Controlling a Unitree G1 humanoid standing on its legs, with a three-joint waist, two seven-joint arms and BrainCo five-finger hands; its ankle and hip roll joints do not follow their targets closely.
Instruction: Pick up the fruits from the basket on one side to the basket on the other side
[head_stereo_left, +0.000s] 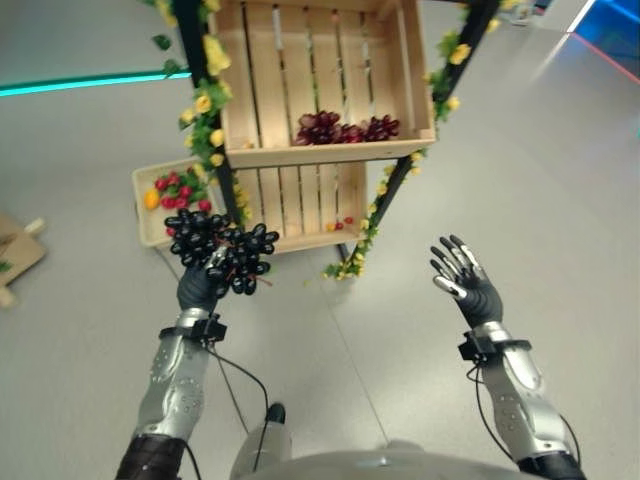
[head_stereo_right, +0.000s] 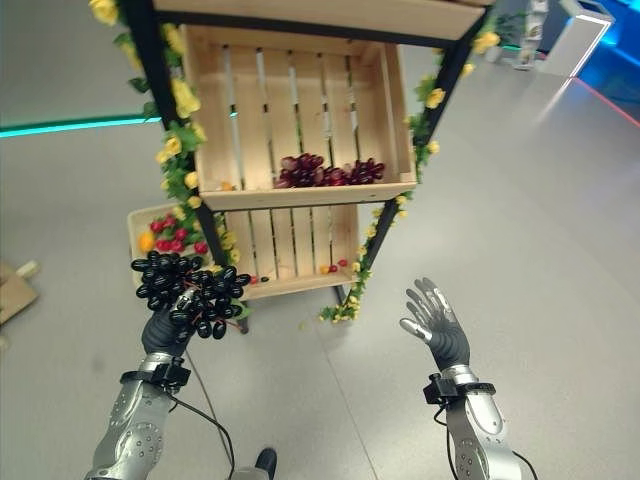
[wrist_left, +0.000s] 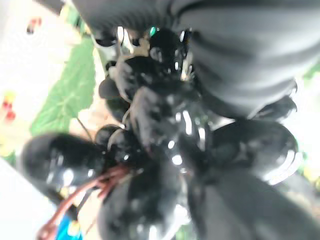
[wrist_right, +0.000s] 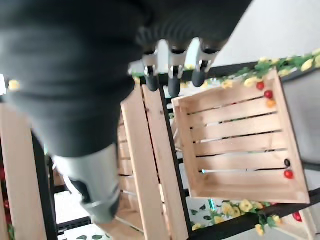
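Note:
My left hand is raised in front of the rack's lower left and is shut on a bunch of black grapes. Seen close in the left wrist view, the glossy black grapes press against the hand's dark cover. My right hand hovers open to the right of the rack, fingers spread, holding nothing. On the rack, an upper wooden crate holds dark red grapes. A lower wooden crate has a few small red and orange fruits at its front.
A smaller cream bin with red and orange fruits sits at the rack's lower left, behind my left hand. The black rack posts carry green vines with yellow flowers. Grey floor lies all round the rack.

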